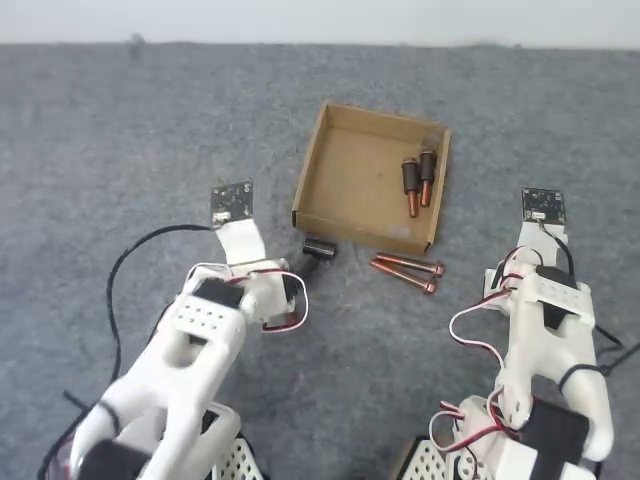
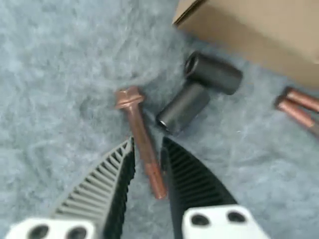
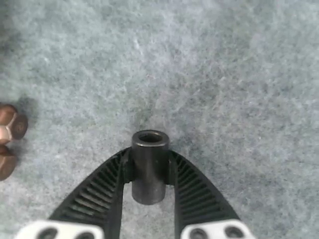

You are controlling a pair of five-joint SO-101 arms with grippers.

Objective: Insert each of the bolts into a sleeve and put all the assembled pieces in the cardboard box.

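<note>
Left gripper [image 2: 148, 149]: I see the jaws narrowly apart, astride a flanged copper bolt [image 2: 135, 124] lying at the cardboard box's [image 1: 310, 165] 7 o'clock.
Right gripper [image 3: 149, 155]: clamped on an upright, hollow black sleeve [image 3: 148, 174].

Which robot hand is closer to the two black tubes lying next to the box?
Left. The left gripper sits right beside the two black sleeves, around a bolt; the right gripper is off at the box's other side, gripping another sleeve.

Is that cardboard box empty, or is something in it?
Not empty: two sleeved bolts lie side by side in the cardboard box.
</note>
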